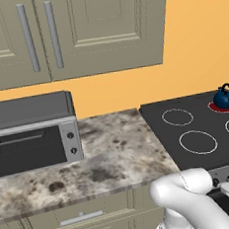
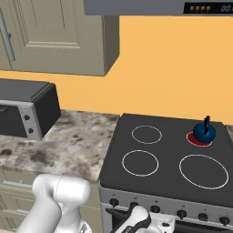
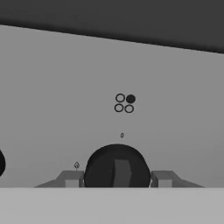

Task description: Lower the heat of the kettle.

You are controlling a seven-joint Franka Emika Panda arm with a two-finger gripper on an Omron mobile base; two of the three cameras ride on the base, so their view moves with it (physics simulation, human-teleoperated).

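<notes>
small glossy dark-blue kettle (image 2: 204, 132) sat on red-lit rear burner (image 2: 199, 139) | gripper (image 3: 117, 178) spread wide, straddling round black stove knob (image 3: 117, 168) | knob rigid, likely slick: pinch across its sides

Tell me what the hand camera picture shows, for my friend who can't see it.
A round black stove knob sits close up between the two fingertips of the pincer, against a flat grey stove front. Above the knob is a tiny mark of four circles, with the top right one filled in black.
</notes>
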